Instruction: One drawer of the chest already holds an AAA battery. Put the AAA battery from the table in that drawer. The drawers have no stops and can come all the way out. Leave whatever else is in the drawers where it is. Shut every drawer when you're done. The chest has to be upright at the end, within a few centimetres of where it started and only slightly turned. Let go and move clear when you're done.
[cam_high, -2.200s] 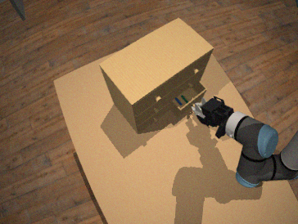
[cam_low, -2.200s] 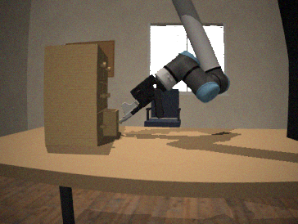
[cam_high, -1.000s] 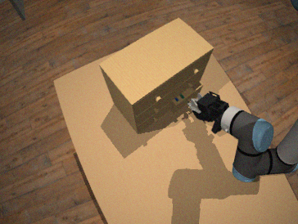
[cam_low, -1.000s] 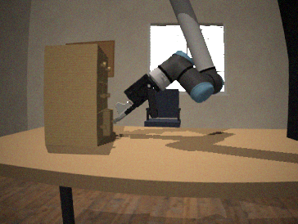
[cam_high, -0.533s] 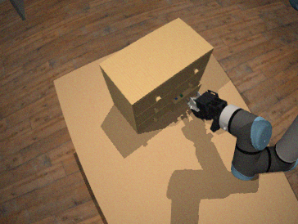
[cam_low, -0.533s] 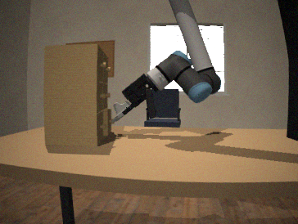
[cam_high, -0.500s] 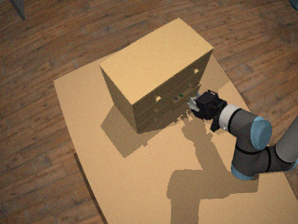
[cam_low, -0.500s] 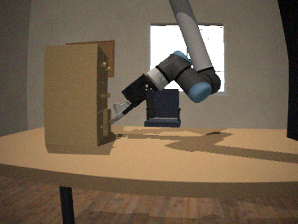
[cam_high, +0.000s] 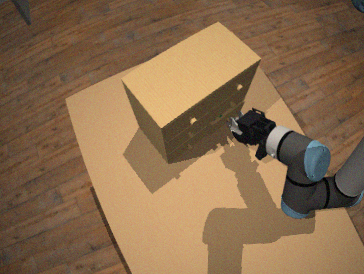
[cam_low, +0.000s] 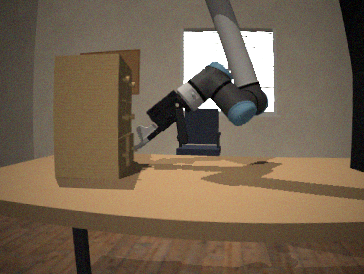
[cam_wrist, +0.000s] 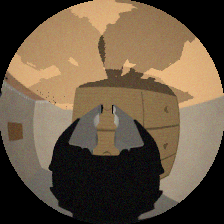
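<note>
The wooden chest (cam_high: 187, 72) (cam_low: 87, 117) (cam_wrist: 134, 102) stands upright. A lower-row drawer in the column on the top view's right stands slightly out; a narrow gap shows above its front. A small green and dark bit (cam_high: 220, 116), apparently a battery, shows in that gap; how many batteries lie inside cannot be told. My gripper (cam_high: 231, 125) (cam_low: 136, 148) (cam_wrist: 107, 105) is at this drawer's front, its jaws nearly together around where the knob sits. It appears shut on the knob, which the fingertips mostly hide. No battery is visible on the table.
Knobs of other drawers (cam_high: 193, 121) (cam_low: 132, 117) (cam_wrist: 166, 109) stick out of the chest front. The table's edge runs close behind the chest. The arm reaches in from the right, above the table (cam_high: 165, 225) (cam_low: 240, 200). A chair (cam_low: 201, 130) stands beyond the table.
</note>
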